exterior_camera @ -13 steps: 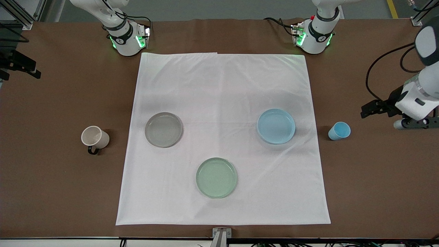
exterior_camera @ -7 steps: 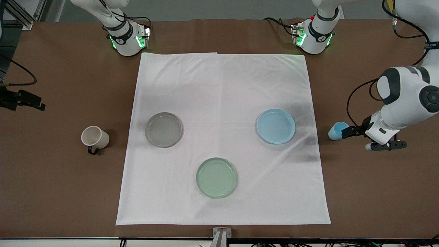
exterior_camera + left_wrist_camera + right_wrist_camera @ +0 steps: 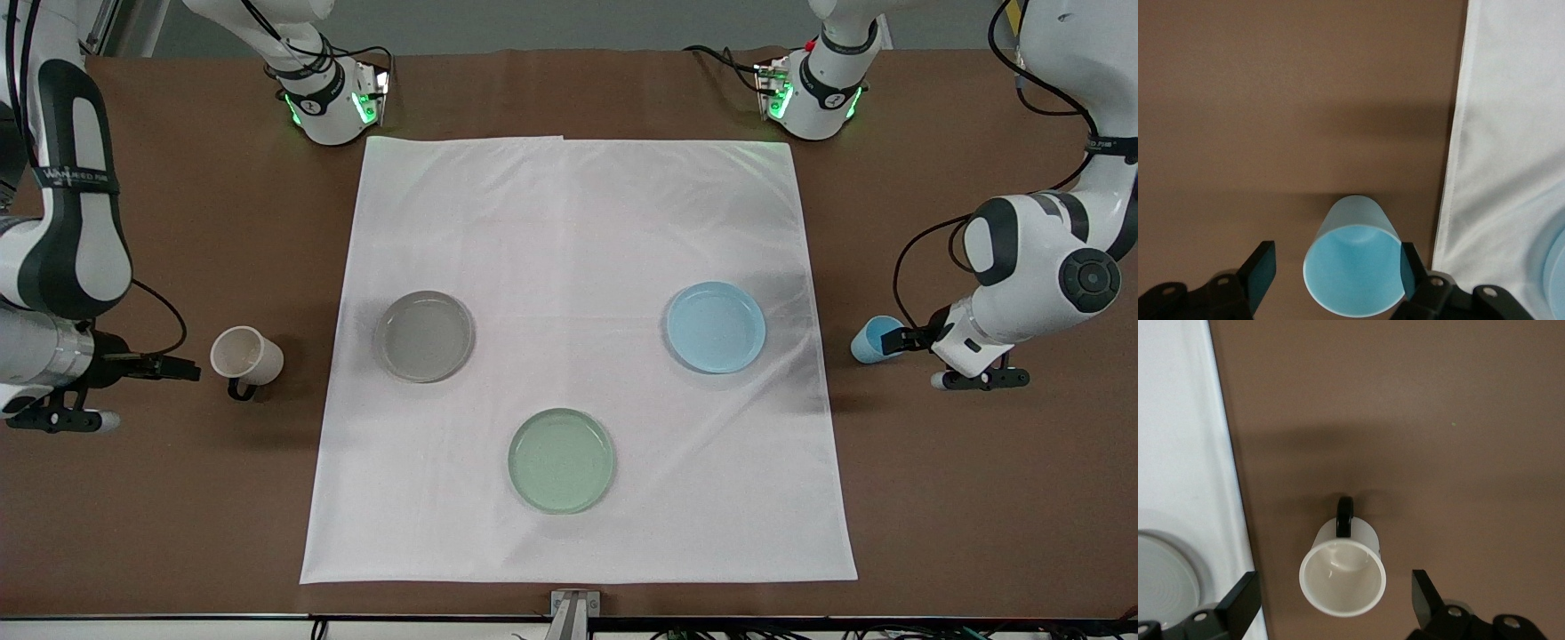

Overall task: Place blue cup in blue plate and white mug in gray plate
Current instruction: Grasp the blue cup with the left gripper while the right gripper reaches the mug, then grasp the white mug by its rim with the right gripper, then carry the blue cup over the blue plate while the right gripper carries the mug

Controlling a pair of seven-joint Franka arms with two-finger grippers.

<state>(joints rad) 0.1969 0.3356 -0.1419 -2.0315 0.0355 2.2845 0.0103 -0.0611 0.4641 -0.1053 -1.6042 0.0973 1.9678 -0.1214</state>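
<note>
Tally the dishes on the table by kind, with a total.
Plates: 3 – blue plate, gray plate, green plate, all on the white cloth.
Cups: 1 – blue cup, on bare table between the open left gripper fingers.
Mugs: 1 – white mug, on bare table by the open right gripper.
Total: 5

arm shells: glossy white with black joint bands, rounded chunky segments on both
bases: white domes, black ring, green lights glowing, small logo on each
cables: black, looping off both arms and the bases
markings: gray lettering on the right arm's black band, a small label on the left arm too
left gripper: black flat fingers, screw holes in the mounts
right gripper: same deal, black fingers, round fasteners at the knuckles
</note>
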